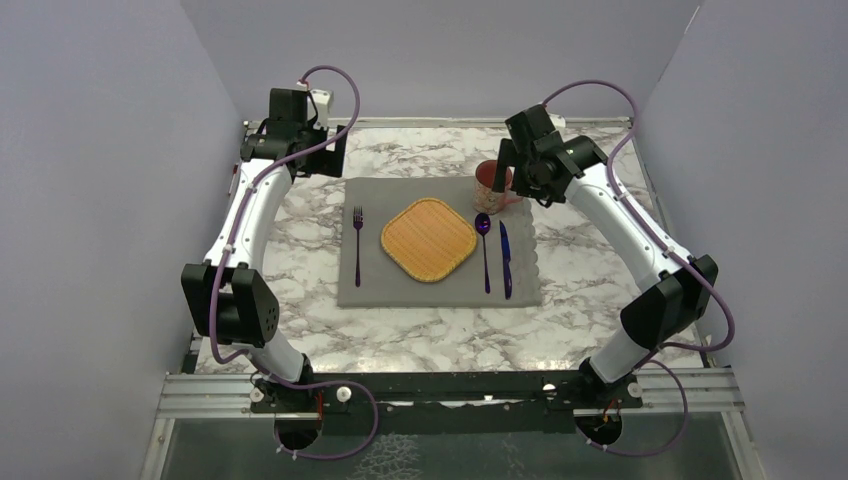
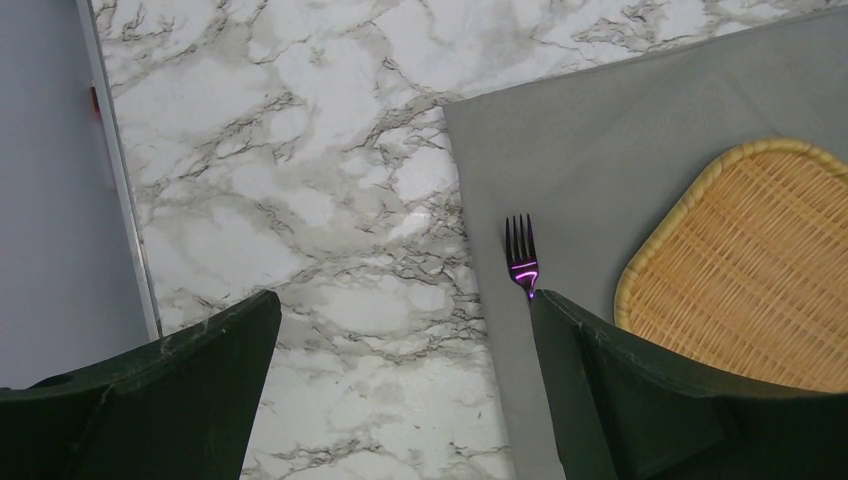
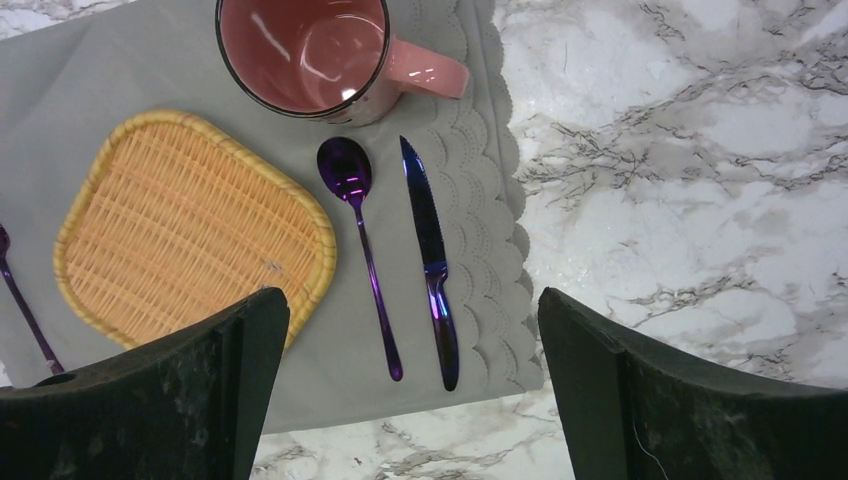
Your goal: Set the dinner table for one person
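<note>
One fork (image 1: 357, 240), one spoon (image 1: 484, 240), one knife (image 1: 505, 262), one woven plate (image 1: 428, 238) and one pink mug (image 1: 490, 186), all on one grey placemat (image 1: 440, 292). The table (image 1: 290, 255) lay beneath everything, white-and-grey veined marble with metal edging just beside the walls. Bare marble showed either side of the placemat. My left tool (image 2: 405, 300) and right tool (image 3: 412, 300) hung spread wide, holding nothing.

- One marble dinner table (image 1: 585, 255)
- One grey scalloped placemat (image 1: 385, 280)
- One square woven plate (image 1: 428, 239)
- One pink mug (image 3: 300, 55), with one handle
- One fork (image 1: 357, 243), one spoon (image 1: 485, 255), one knife (image 1: 505, 260) (three purple pieces of cutlery altogether)
</note>
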Controlling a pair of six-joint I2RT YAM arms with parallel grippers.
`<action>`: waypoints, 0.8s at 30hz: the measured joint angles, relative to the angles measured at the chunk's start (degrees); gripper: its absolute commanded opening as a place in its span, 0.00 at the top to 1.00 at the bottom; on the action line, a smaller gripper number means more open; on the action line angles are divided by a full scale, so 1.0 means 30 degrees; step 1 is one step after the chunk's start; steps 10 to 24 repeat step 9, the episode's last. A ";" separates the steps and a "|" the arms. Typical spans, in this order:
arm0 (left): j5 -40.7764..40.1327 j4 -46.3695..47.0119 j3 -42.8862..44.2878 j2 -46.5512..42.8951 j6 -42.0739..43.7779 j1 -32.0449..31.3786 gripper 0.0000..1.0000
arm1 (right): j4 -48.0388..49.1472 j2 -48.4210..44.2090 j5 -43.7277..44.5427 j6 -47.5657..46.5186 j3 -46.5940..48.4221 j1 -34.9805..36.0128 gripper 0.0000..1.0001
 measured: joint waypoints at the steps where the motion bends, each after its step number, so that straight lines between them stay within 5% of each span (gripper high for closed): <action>1: -0.0007 0.0000 0.0000 0.0000 -0.0007 0.0000 0.01 | 0.0007 0.0000 0.0000 0.0000 0.0000 0.0000 0.00; 24: 0.0102 0.0022 0.0000 0.0000 -0.0233 0.0007 0.01 | 0.0000 0.0029 0.0058 0.0007 0.0146 0.0000 0.00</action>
